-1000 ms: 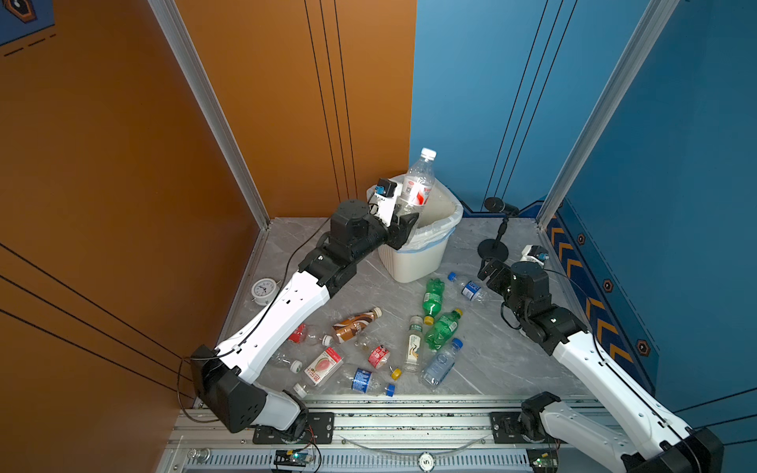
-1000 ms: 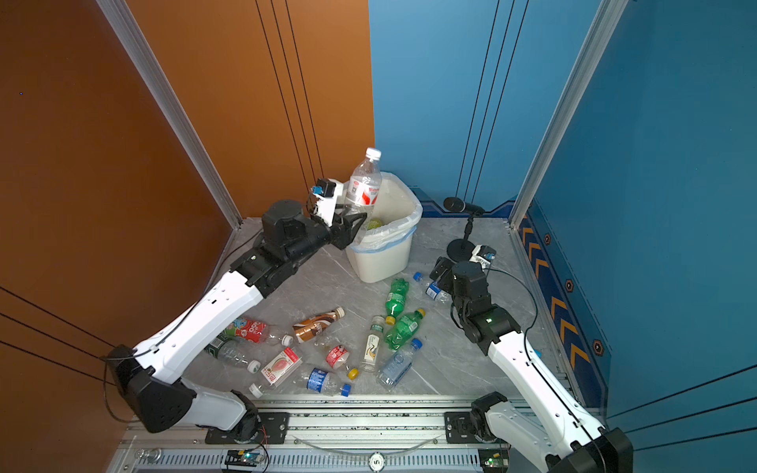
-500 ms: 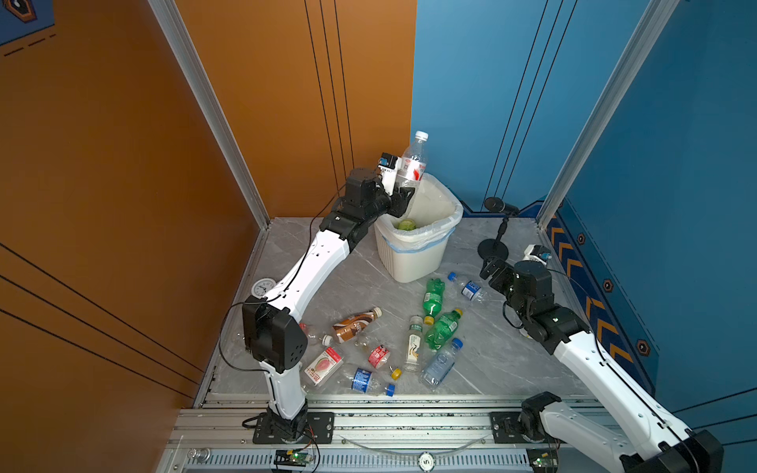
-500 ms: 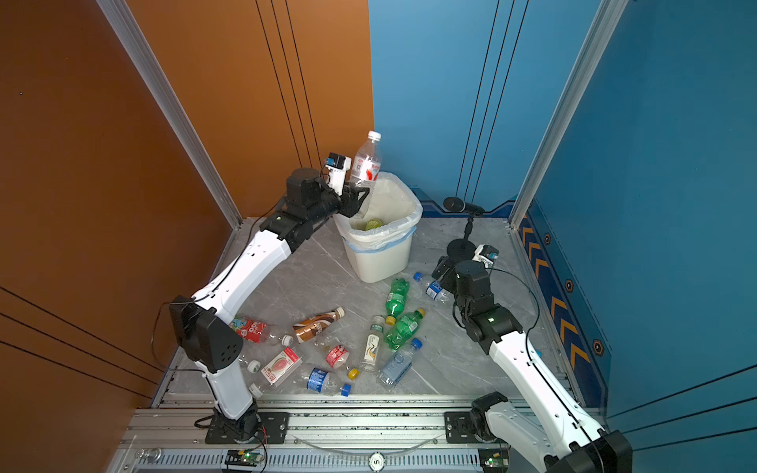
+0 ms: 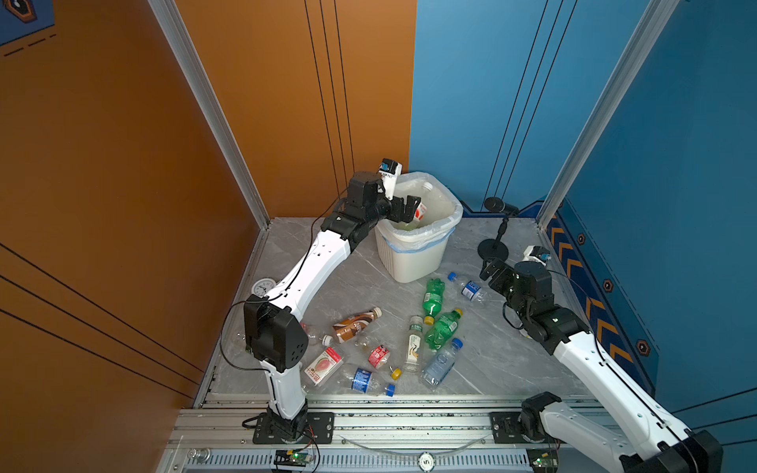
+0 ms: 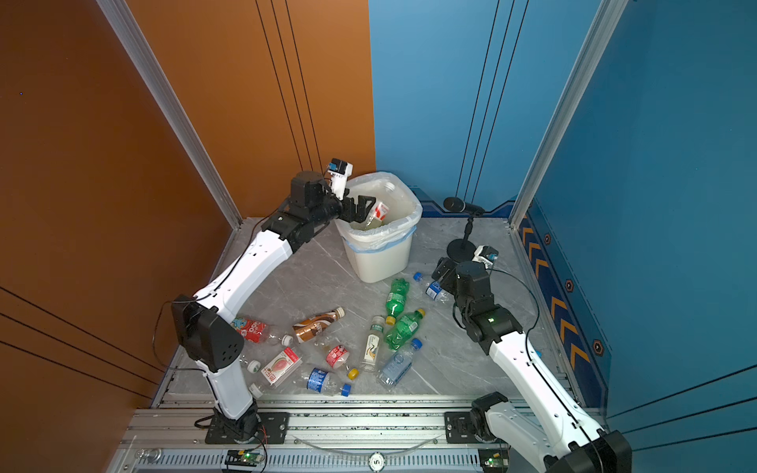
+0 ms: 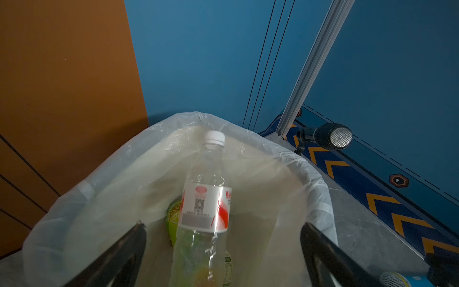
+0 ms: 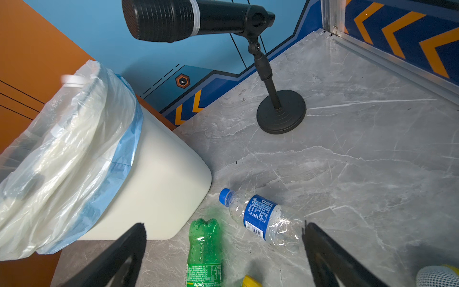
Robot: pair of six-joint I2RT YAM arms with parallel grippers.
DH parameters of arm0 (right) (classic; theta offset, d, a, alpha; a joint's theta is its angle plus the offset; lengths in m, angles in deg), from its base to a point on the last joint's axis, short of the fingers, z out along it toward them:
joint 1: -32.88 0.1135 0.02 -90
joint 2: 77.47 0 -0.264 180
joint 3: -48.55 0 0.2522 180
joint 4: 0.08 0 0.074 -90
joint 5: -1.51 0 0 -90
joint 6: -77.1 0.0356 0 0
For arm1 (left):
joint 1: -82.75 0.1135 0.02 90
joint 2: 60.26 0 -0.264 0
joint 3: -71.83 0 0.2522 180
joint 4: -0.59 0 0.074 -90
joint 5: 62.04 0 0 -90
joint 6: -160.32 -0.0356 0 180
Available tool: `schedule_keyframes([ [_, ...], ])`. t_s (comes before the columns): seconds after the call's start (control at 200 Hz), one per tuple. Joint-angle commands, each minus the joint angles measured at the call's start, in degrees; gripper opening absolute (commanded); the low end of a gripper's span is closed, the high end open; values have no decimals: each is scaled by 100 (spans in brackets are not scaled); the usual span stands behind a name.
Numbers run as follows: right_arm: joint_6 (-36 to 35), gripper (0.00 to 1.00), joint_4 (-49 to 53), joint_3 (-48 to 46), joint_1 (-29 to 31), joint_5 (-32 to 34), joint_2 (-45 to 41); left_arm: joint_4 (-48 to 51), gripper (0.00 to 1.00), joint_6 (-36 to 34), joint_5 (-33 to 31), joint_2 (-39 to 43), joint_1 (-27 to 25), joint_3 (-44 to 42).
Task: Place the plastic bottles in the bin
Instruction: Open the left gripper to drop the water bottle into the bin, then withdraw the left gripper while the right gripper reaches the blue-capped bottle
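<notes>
The left gripper (image 5: 411,206) hangs over the near rim of the bin (image 5: 413,262) with its fingers (image 7: 134,238) spread wide, grasping nothing. Between them, touching neither, a clear bottle (image 7: 206,208) with a white cap and a red-and-white label sits cap-up inside the lined mouth, above a lime-green bottle (image 7: 173,213) lying lower in the bag. The right gripper (image 5: 487,273) is well above the table (image 5: 491,360), its fingers also apart and empty. Just ahead of it lie a small blue-labelled bottle (image 8: 260,218) and a green bottle (image 8: 205,248) on their sides beside the bin's wall. More bottles lie scattered nearer the front edge. These look empty, so probably very light, thin-walled and smooth. A hard squeeze would likely dent them, and a nudge could send a round one rolling. The safest hold is likely across the labelled mid-body, at right angles to its length, not at the tapered neck or cap.
</notes>
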State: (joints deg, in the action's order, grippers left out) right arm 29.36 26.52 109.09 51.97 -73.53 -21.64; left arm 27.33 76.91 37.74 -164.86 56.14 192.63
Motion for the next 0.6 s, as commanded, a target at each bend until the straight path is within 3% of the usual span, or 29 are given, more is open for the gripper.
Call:
schedule_keyframes([
  [0.0,50,100,49,-77,-37,-105,-29,-397,98,134,-195,563,42,-330],
  [0.215,70,100,183,-49,-38,-199,40,-765,98,363,-385,1550,52,-1389],
  [0.476,321,100,439,-97,47,-445,233,-1058,98,1263,-1008,3227,90,-4464],
  [0.596,329,100,494,-96,133,-444,337,-1072,98,1639,-1083,3738,220,-5343],
])
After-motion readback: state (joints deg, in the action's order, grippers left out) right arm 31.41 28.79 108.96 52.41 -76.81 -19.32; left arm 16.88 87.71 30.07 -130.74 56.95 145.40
